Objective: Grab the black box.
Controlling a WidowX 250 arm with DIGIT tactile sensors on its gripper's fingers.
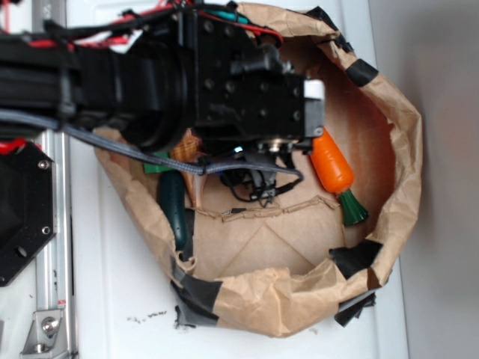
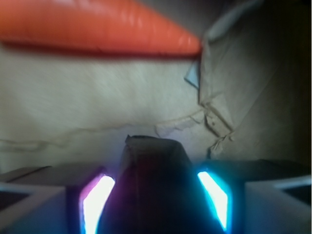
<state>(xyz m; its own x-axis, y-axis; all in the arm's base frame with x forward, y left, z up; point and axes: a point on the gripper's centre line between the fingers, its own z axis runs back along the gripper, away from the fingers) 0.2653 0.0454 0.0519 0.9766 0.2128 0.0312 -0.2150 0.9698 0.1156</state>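
One brown paper bag (image 1: 389,149) lies on one white worktop (image 1: 120,299), patched with several strips of black tape (image 1: 196,295). Inside it are one orange carrot (image 1: 331,164) and one dark green object (image 1: 172,206). Between the two lit fingers (image 2: 97,200) sits one black box (image 2: 156,185).

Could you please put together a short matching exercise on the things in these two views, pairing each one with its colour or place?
Things:
1. carrot
2. black box
3. paper bag
4. dark green object

Descriptions:
A. crumpled brown wall patched with black tape
B. orange, lying just past the end effector in the wrist view
C. between the two lit fingers
D. on the bag floor by the wall, below the arm in the exterior view

Pairs: 1-B, 2-C, 3-A, 4-D
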